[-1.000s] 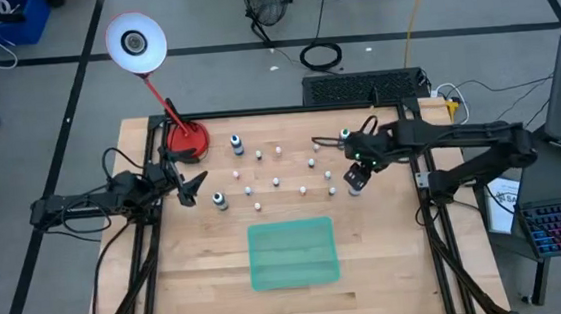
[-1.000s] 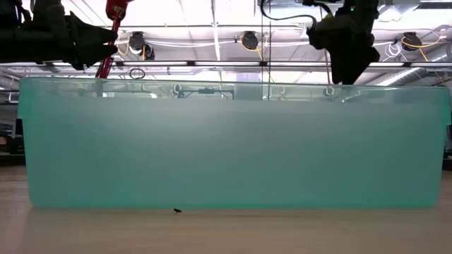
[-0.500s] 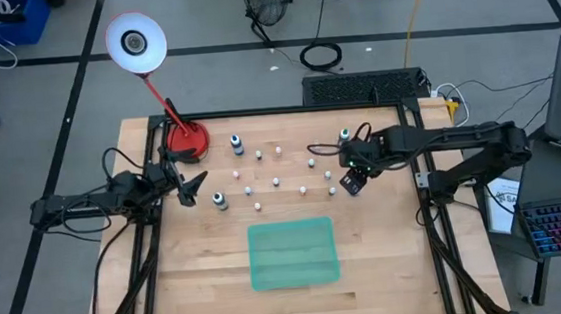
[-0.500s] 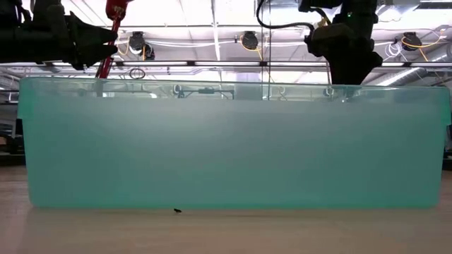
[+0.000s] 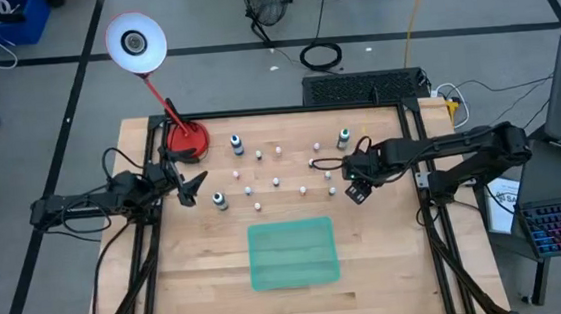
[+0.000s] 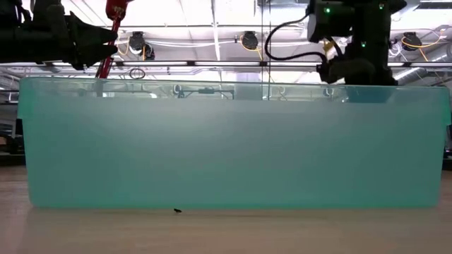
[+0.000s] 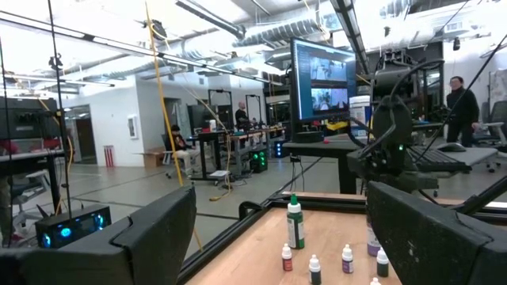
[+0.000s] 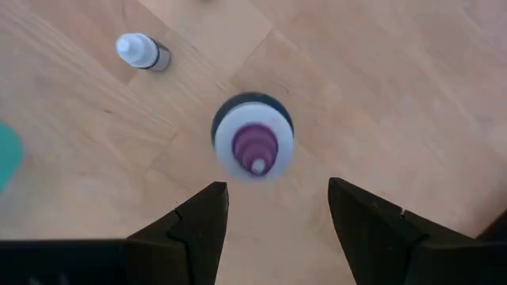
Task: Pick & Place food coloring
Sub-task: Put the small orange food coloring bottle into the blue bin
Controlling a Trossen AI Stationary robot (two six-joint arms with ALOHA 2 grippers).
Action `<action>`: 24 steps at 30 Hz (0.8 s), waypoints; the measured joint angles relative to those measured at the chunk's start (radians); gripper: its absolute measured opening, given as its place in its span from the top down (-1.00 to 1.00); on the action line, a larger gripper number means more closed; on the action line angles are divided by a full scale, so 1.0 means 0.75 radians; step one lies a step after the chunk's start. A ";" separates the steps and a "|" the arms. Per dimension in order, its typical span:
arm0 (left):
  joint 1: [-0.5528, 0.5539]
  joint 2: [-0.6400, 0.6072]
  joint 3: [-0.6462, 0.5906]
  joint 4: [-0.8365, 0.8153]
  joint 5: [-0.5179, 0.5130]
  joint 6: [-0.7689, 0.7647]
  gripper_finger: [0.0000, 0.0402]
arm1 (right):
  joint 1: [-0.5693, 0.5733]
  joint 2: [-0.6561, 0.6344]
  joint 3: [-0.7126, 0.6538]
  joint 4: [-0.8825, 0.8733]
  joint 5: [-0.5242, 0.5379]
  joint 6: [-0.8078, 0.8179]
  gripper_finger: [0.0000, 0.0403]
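Observation:
Several tiny white-capped food coloring bottles (image 5: 275,181) stand upright on their bases across the wooden table's far half. Four taller bottles stand among them, one of them green (image 5: 343,138). My right gripper (image 5: 355,190) points down, open, over a dark bottle with a white cap and purple tip (image 8: 253,148). Its fingers (image 8: 198,226) stand above the cap, one on either side, without touching it. A tiny bottle (image 8: 142,53) stands close by. My left gripper (image 5: 191,187) waits open at the table's left, pointing roughly level across the bottles (image 7: 295,223).
A shallow teal tray (image 5: 251,257) lies near the middle front of the table, and its wall (image 6: 233,141) fills the low view. A red lamp (image 5: 187,139) stands at the far left corner. Bare wood lies on both sides of the tray.
My right gripper has sunk toward the table and come a little toward the near edge, tipping more steeply downward. In the low view its fingertips have dropped behind the tray's rim. Its fingers have stayed open.

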 joint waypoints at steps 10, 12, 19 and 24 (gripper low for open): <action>0.000 0.000 0.000 0.000 0.000 0.000 -0.82 | 0.000 -0.011 -0.026 0.047 -0.151 0.017 -0.03; 0.000 0.000 0.000 0.000 0.000 0.000 -0.82 | 0.006 -0.014 -0.026 0.043 -0.227 0.041 -0.03; 0.000 0.000 0.000 0.000 0.000 0.000 -0.82 | 0.134 -0.015 -0.026 0.126 -0.415 0.094 -0.03; 0.000 0.000 0.000 0.000 0.000 0.000 -0.82 | 0.237 -0.015 -0.026 0.612 -0.412 -0.032 -0.03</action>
